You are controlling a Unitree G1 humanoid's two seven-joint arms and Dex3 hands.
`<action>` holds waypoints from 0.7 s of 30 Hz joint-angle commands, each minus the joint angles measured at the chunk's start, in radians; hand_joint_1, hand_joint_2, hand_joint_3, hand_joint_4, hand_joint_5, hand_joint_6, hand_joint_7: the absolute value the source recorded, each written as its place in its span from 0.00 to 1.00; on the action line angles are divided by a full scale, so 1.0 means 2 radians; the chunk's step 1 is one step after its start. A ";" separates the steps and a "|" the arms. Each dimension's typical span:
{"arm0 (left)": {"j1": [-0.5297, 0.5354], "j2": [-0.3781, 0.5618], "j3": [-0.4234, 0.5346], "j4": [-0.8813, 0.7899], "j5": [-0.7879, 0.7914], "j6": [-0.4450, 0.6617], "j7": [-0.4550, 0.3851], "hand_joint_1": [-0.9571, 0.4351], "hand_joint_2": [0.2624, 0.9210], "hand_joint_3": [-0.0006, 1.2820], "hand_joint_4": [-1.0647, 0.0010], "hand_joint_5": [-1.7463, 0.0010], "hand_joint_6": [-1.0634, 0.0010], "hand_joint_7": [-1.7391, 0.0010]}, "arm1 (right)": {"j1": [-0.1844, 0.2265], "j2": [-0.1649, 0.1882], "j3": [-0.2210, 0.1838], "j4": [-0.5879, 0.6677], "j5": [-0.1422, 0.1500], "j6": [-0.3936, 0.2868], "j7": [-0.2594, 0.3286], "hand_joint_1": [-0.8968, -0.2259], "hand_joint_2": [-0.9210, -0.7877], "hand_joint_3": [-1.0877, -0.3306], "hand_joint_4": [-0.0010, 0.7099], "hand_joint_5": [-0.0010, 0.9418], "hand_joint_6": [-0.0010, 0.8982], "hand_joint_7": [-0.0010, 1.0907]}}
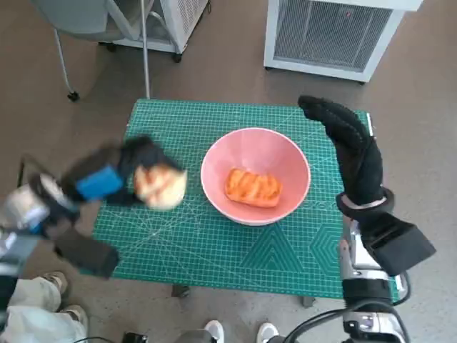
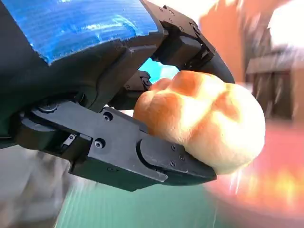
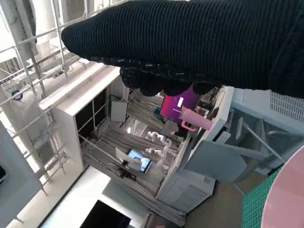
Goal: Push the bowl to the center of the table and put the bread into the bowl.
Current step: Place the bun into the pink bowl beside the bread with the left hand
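Item 1, near left: left robot hand point(image 1: 118, 179), blue-taped, fingers clamped on a pale round bread roll point(image 1: 160, 186); the left wrist view shows the roll point(image 2: 204, 126) pinched between black fingers point(image 2: 161, 159), much of it bulging past them. The roll is held above the worktop point(image 1: 214, 243), just left of the bowl.

Item 2, centre: pink bowl point(image 1: 255, 175) on the green cutting mat, roughly mid-worktop, already holding a toasted bread piece point(image 1: 252, 187).

Item 3, right: right robot hand point(image 1: 350, 150), gloved, fingers extended and holding nothing, beside the bowl's right rim.

Risks, as judged: the roll may slip from its shallow pinch, or clip the near rim and shunt or tip the bowl; a release made short would land it on the mat.

Clearances: open mat lies between roll and bowl; the bowl stands well in from every edge. Far: floor, white cabinets, chair legs.
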 commanded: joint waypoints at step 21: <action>-0.190 -0.195 -0.121 0.174 0.092 -0.010 0.010 0.69 1.00 0.10 0.43 0.32 0.46 0.27 | 0.011 -0.006 -0.003 0.010 0.006 -0.012 0.010 0.36 0.00 0.37 0.35 0.00 0.00 0.59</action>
